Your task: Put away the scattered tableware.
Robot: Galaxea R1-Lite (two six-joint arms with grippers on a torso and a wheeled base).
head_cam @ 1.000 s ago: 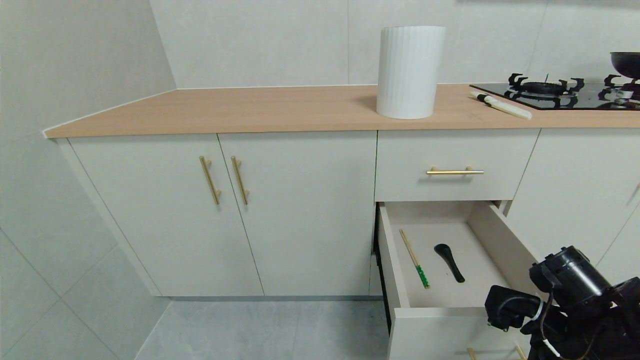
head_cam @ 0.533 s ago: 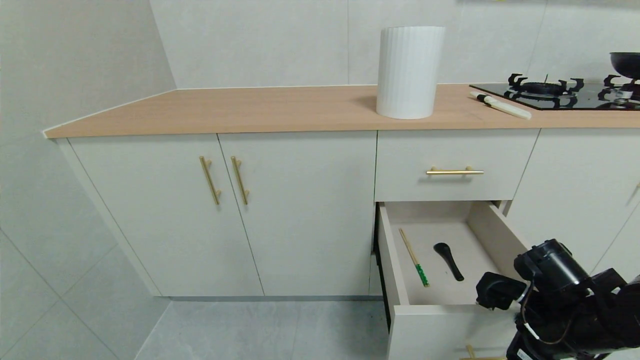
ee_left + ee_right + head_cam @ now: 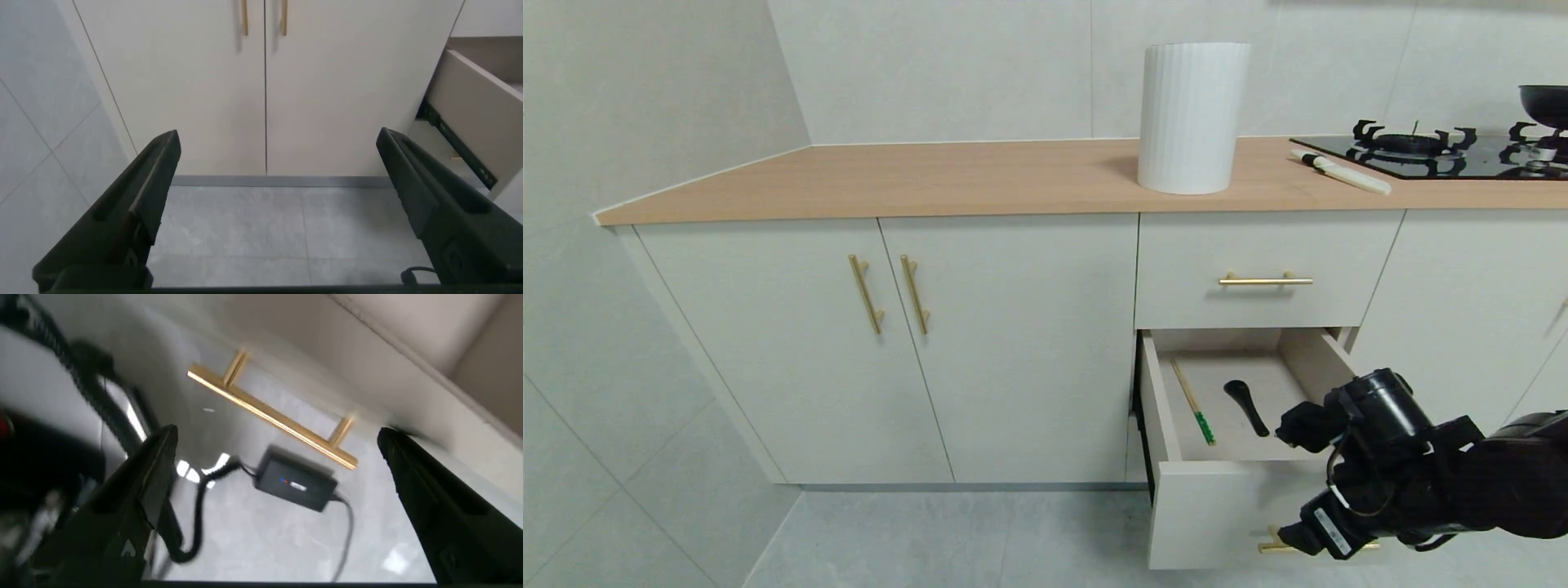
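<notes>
The lower drawer stands partly open under the counter. Inside it lie a pair of wooden chopsticks with green ends and a black spoon. A white knife rests on the wooden counter beside the stove. My right gripper is low against the drawer front, close to its gold handle. In the right wrist view that gripper is open, and the handle runs across just beyond its fingers. My left gripper is open and holds nothing, facing the cabinet doors and the floor.
A tall white ribbed canister stands on the counter. The black gas stove with a pan is at the right. A shut drawer sits above the open one. A black adapter with its cable lies on the floor.
The lower drawer has slid part of the way in. My right arm has moved towards the cabinet along with the drawer front.
</notes>
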